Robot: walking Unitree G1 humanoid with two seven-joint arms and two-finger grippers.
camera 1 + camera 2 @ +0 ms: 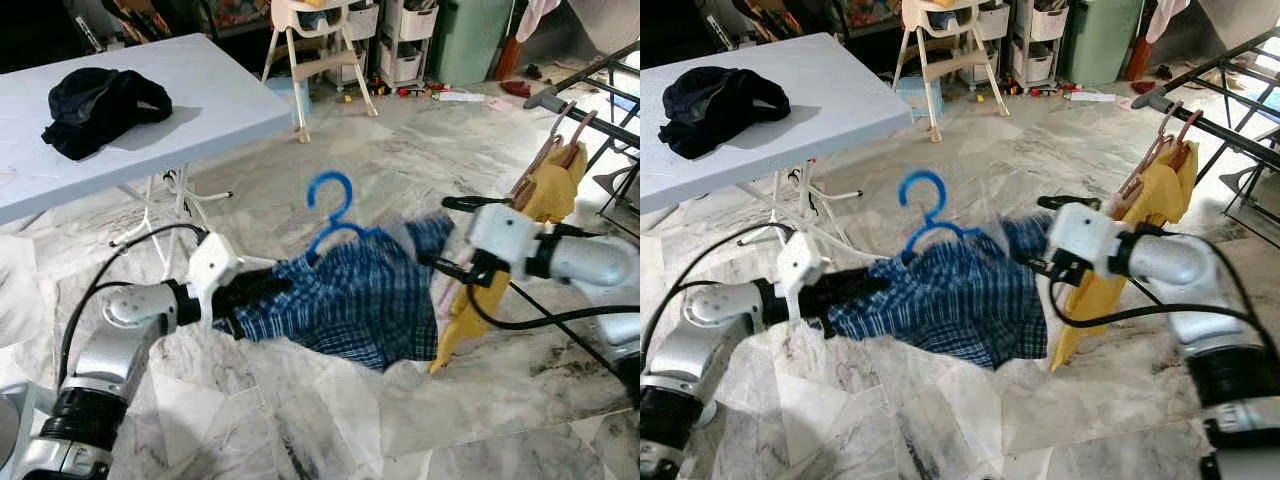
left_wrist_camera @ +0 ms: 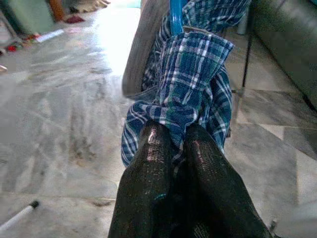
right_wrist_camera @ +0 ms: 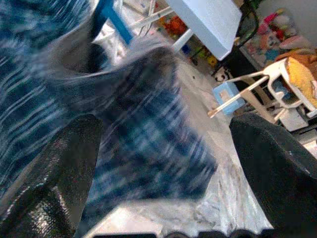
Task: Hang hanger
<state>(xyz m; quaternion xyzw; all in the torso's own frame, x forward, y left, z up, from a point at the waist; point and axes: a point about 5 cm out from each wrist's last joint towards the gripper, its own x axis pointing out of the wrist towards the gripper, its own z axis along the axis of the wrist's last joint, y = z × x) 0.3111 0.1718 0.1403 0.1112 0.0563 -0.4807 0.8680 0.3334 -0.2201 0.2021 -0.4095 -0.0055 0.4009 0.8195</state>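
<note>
Bare marble floor [image 1: 330, 430] lies open below the arms at 6 o'clock. The left gripper [image 2: 171, 148], at 8 o'clock, is pressed together, pinching the plaid cloth [image 1: 350, 300] draped on the blue hanger [image 1: 332, 215], whose hook rises at centre. The right gripper [image 3: 163, 144], at 3 o'clock, is spread wide beside the cloth's other end. A yellow garment [image 1: 545, 200] hangs on the drying rack [image 1: 610, 90] at 2 o'clock. The pale surface [image 1: 200, 90] edge sits at 10 o'clock.
</note>
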